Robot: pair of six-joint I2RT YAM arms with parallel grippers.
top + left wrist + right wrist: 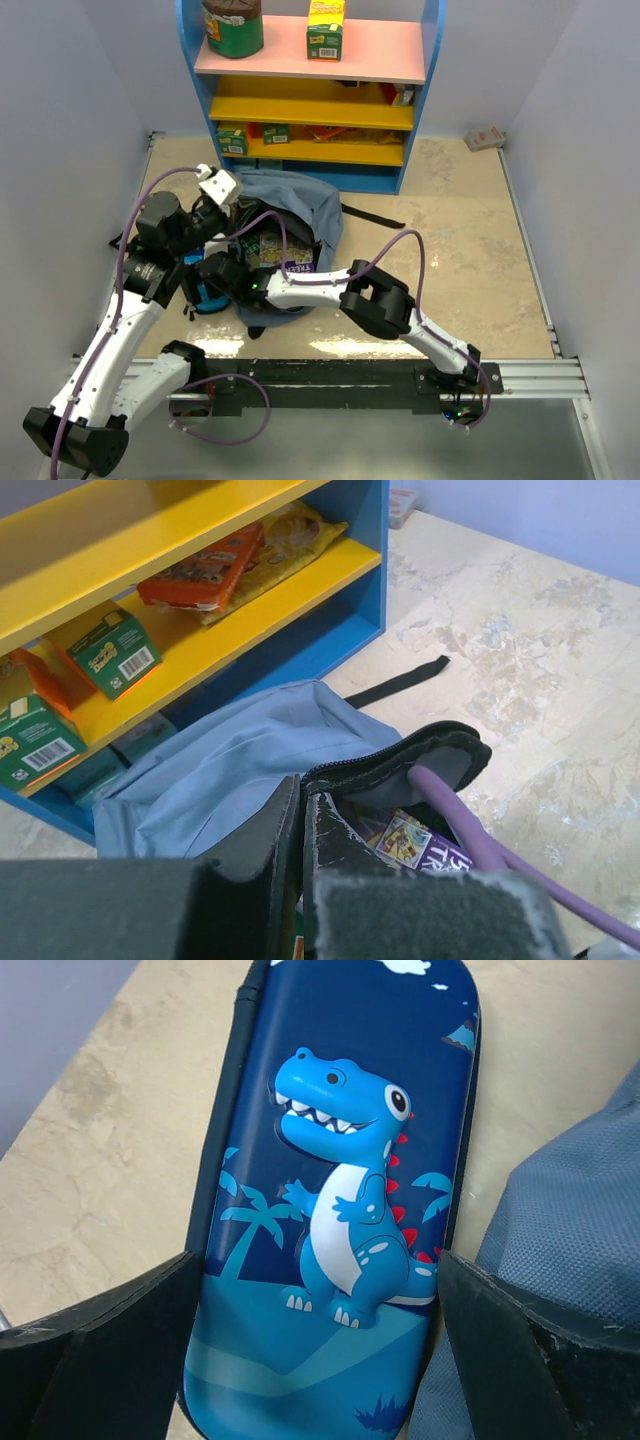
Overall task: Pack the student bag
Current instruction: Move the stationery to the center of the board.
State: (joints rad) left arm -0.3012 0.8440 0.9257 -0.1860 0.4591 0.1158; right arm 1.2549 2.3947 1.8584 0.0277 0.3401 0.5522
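Observation:
The student bag (295, 200) is a grey-blue backpack lying open on the table in front of the shelf, with colourful books (275, 250) inside. My left gripper (235, 212) is shut on the bag's black zipper rim (400, 755) and holds the opening up. In the left wrist view its fingers (265, 845) pinch that rim, and a purple book (425, 845) shows below. A dark-blue dinosaur pencil case (330, 1210) is held tilted up between my right gripper's fingers, to the left of the bag (570, 1220). My right gripper (318, 1265) is open, with one finger on each long side of the case.
A blue shelf unit (310, 90) with pink and yellow shelves stands at the back, with boxes and a can on it. A black strap (372, 215) trails right of the bag. A small box (486, 138) lies at the back right. Walls close in on both sides.

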